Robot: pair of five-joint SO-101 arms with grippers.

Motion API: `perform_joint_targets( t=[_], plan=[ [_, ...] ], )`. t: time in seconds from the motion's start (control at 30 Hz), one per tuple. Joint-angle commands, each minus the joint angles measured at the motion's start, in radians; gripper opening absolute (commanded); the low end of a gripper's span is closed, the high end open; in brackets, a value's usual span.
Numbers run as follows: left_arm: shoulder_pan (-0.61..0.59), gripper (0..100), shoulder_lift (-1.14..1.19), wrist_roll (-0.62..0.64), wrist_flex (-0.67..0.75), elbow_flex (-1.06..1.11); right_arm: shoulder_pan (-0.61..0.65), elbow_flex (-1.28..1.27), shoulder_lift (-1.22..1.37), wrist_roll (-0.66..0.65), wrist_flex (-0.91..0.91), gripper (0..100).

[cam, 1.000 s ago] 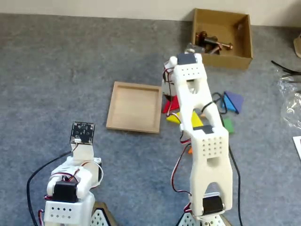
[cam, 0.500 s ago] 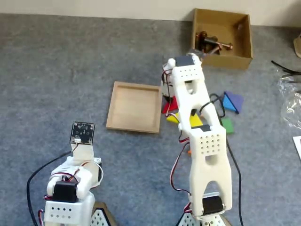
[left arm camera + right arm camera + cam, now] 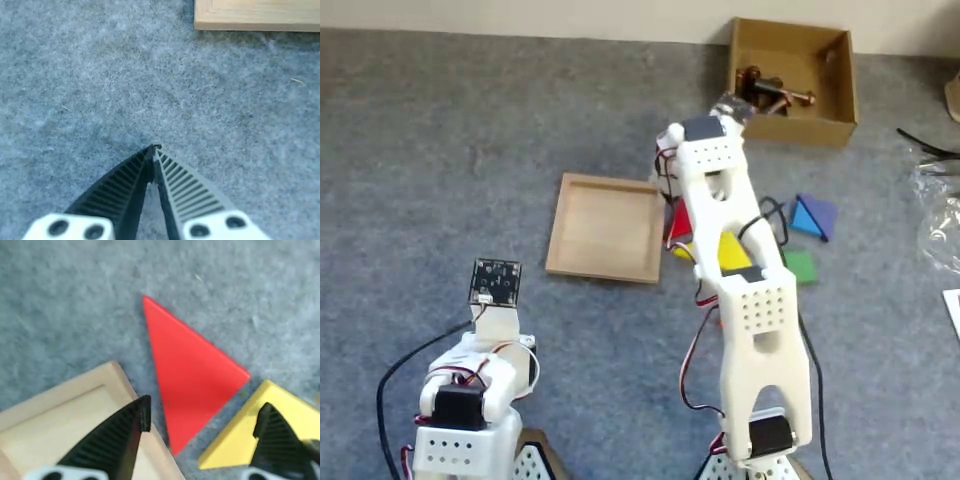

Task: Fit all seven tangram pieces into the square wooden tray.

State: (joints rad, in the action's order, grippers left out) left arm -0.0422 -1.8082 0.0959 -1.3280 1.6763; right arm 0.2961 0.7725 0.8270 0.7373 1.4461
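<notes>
The square wooden tray (image 3: 605, 228) lies empty on the grey carpet. Just off its right edge lies a red triangle (image 3: 677, 222), with a yellow piece (image 3: 722, 250) beside it. Farther right are a green piece (image 3: 801, 265) and a blue triangle (image 3: 808, 213). My right arm (image 3: 720, 190) stretches over these pieces. In the right wrist view my right gripper (image 3: 205, 415) is open above the red triangle (image 3: 190, 370), one finger over the tray corner (image 3: 75, 410) and the other over the yellow piece (image 3: 245, 440). My left gripper (image 3: 152, 149) is shut over bare carpet, short of the tray edge (image 3: 255, 20).
A cardboard box (image 3: 840, 100) holding small metal parts stands at the back right. Cables and a plastic bag (image 3: 940, 225) lie at the right edge. Open carpet spreads left of and behind the tray.
My right arm has swung left towards the tray's right edge, uncovering more of the yellow and green pieces. The left arm has stayed still.
</notes>
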Motion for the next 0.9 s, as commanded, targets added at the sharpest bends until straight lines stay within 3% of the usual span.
perform_joint_targets(
  t=[0.0, 0.2, 0.57, 0.87],
  plan=[
    [0.018, 1, -0.007, 0.006, 0.003, 0.019, -0.001, 0.047, -0.087, 0.0, -0.064, 31.7],
    [0.018, 1, -0.007, 0.006, 0.003, 0.019, -0.031, 0.041, -0.087, 0.0, -0.137, 31.7],
    [0.018, 1, -0.007, 0.006, 0.003, 0.019, -0.051, 0.036, -0.084, -0.002, -0.111, 31.7],
    [0.018, 1, -0.007, 0.006, 0.003, 0.019, -0.051, -0.091, -0.084, -0.002, -0.176, 31.7]
  ],
)
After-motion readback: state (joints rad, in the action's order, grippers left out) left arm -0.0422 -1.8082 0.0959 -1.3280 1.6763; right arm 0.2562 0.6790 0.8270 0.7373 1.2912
